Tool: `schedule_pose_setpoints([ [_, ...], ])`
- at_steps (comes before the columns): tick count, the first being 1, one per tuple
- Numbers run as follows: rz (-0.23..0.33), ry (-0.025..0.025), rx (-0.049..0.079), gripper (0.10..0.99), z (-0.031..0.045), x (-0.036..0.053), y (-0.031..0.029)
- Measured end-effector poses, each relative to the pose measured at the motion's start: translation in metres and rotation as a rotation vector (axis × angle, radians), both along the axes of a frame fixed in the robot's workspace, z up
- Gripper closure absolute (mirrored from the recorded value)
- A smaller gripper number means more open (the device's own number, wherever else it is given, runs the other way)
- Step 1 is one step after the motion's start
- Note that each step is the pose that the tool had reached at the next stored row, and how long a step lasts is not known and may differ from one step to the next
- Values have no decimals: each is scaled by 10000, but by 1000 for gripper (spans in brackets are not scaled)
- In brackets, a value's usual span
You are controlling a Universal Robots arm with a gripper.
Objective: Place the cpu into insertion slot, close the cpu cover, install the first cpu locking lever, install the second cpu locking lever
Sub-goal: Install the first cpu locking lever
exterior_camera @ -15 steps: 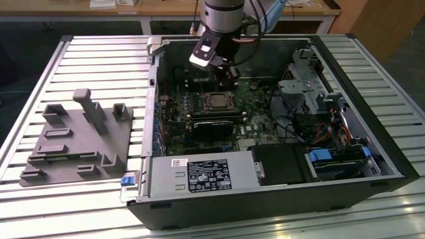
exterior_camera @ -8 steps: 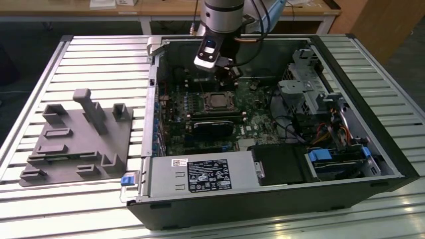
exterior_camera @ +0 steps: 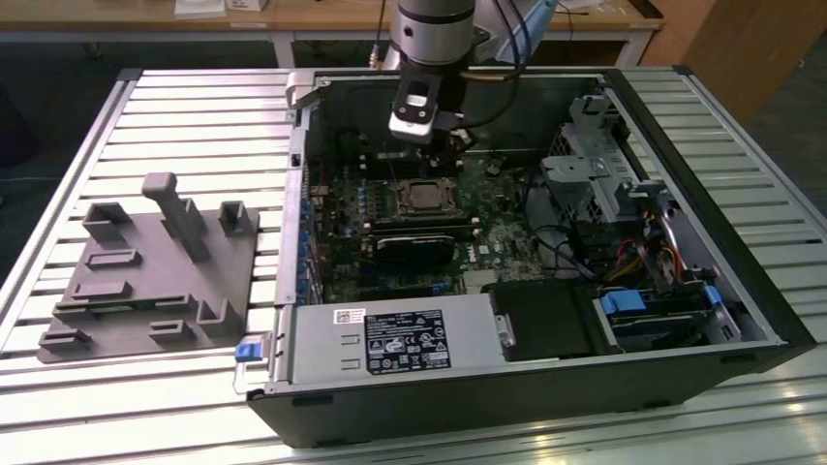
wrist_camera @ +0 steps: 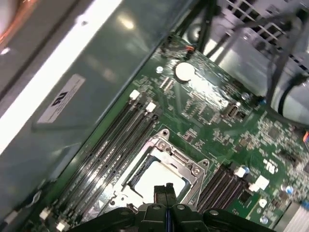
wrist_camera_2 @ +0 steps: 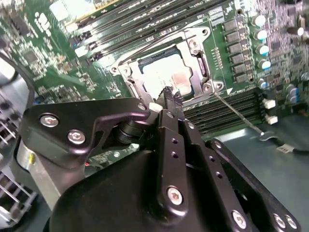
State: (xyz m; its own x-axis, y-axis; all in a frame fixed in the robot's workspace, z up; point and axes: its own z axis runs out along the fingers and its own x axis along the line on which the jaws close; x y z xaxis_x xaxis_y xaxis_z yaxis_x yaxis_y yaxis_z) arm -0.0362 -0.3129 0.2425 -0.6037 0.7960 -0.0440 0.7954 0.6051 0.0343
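While my tool hangs with its fingers pressed together near the cpu cover, the cpu lies flat in the insertion slot, metal top up; it is square, with no long axis. I judge it light, stiff and fragile underneath: hold by the edges only

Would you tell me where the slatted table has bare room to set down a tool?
The slatted table is bare beyond the grey fixture block and on the exterior view's right of the computer case; inside the case is crowded.
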Motion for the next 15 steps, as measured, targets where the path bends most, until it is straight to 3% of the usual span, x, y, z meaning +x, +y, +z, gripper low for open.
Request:
schedule_pose_setpoints([
  [15, 2729, 0, 0, 980, -16, 0, 0],
])
